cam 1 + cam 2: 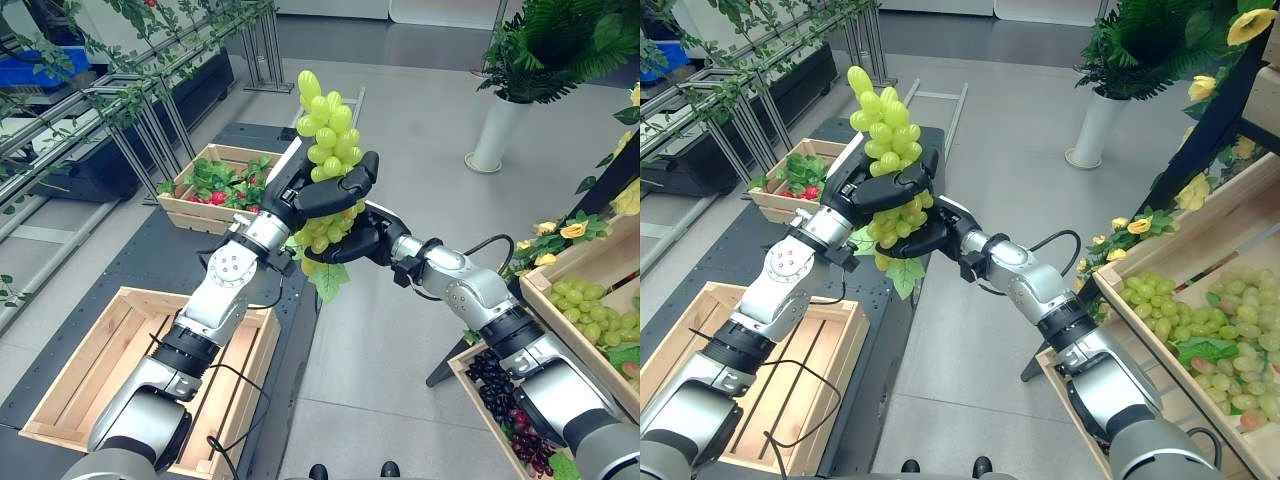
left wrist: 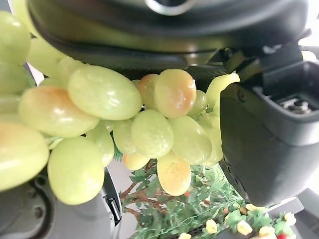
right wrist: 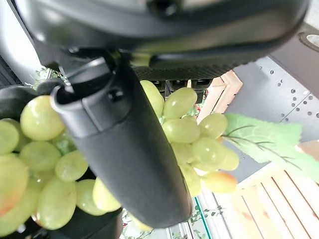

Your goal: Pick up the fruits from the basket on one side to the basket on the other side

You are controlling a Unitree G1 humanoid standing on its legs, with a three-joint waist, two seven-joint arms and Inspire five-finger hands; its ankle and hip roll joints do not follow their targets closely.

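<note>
You have the bunch of green grapes (image 1: 325,135) up in the air between the two arms, over the strip of grey floor that separates the two sides. Both hands are on it at once: your left hand (image 1: 318,192) has its fingers curled across the middle of the bunch, and your right hand (image 1: 352,240) cups the lower part from beneath with its fingers still open around the fruit. That looks like a hand-over, which makes sense, since neither arm seems able to reach both sides alone. A green leaf (image 1: 328,280) hangs loose under the bunch.

To your left sits an empty wooden crate (image 1: 95,350) on the dark platform, the likely place to drop the bunch. Further off on that side is a second crate of red fruit and leaves (image 1: 218,186). To your right, the slanted crate of green grapes (image 1: 590,310) seems to be the destination, with a crate of dark grapes (image 1: 505,400) lower beside it.

Watch these before you let go:
- the left hand should only release once the right grip is firm, since a soft bunch may slip or shed fruit
- the metal rails with vines (image 1: 130,110) stand close behind the left side
- a white vase with a plant (image 1: 497,130) stands well apart, no trouble
</note>
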